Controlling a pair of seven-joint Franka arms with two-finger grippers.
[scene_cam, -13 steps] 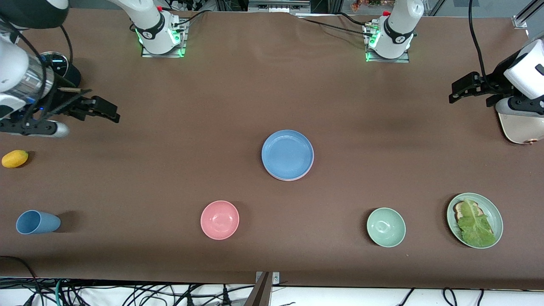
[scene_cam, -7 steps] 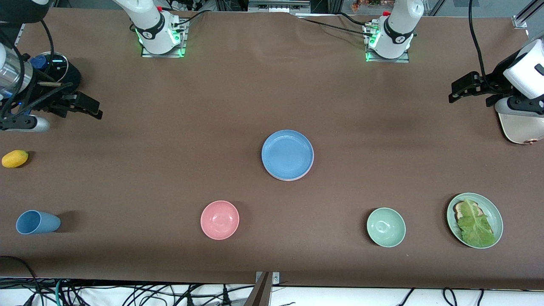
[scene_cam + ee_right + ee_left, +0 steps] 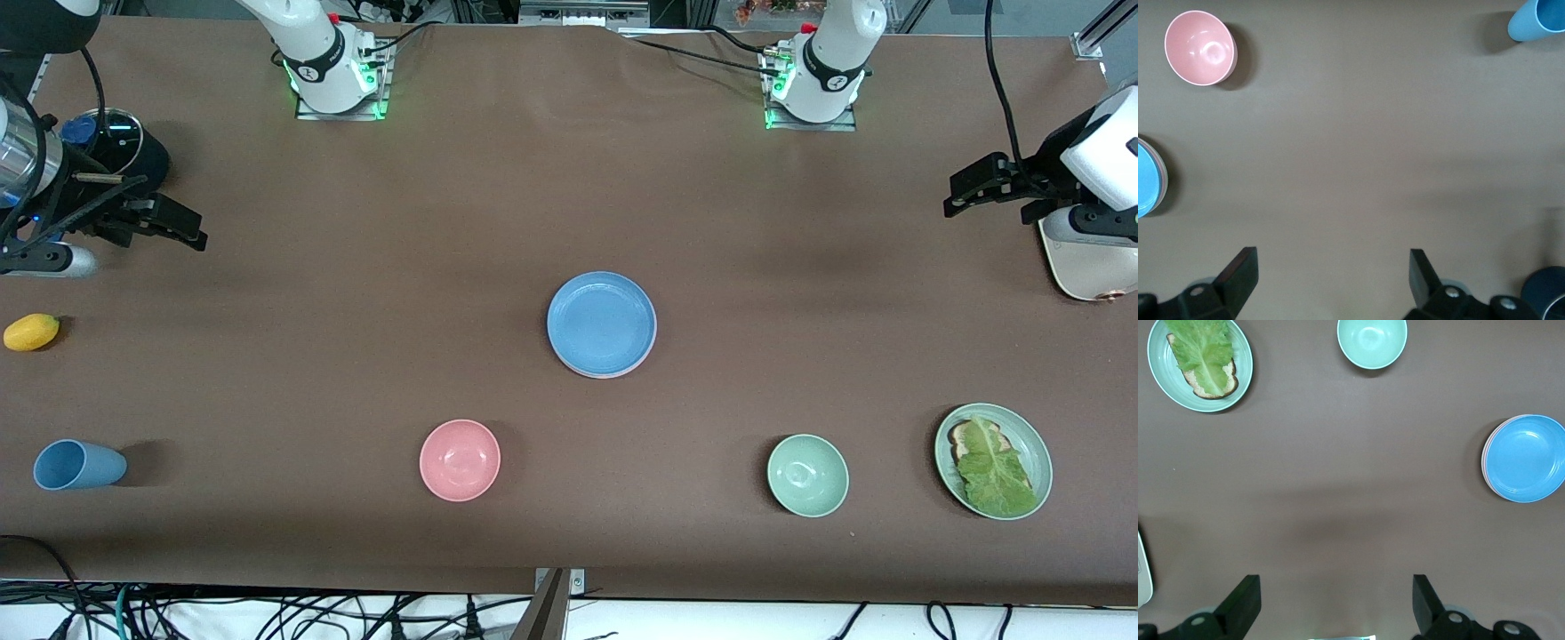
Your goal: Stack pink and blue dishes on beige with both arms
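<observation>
Since half a second ago our right gripper (image 3: 182, 233) has drifted only slightly farther toward the right arm's end of the table; a second ago it sat clearly closer to the middle. Our left gripper (image 3: 965, 194) has barely moved and holds over the left arm's end. Nothing on the brown table (image 3: 373, 338) has shifted.

Both sets of jaws stand spread wide and empty: in the right wrist view the black fingers (image 3: 1238, 270) frame bare tabletop, same for the left fingers (image 3: 1245, 600).

The sky-blue shallow round matte plate (image 3: 601, 323) lies mid-table, well apart from both jaws, on top of a stack. A pale pink plate rim (image 3: 1486, 457) peeks out under it. We cannot tell whether a beige plate lies beneath.

Off-task items:
- small pink bowl (image 3: 460, 460)
- pale green bowl (image 3: 807, 476)
- green plate with lettuce on bread (image 3: 993, 460)
- blue cup on its side (image 3: 76, 465)
- yellow lemon-like fruit (image 3: 31, 332), near the right jaws
</observation>
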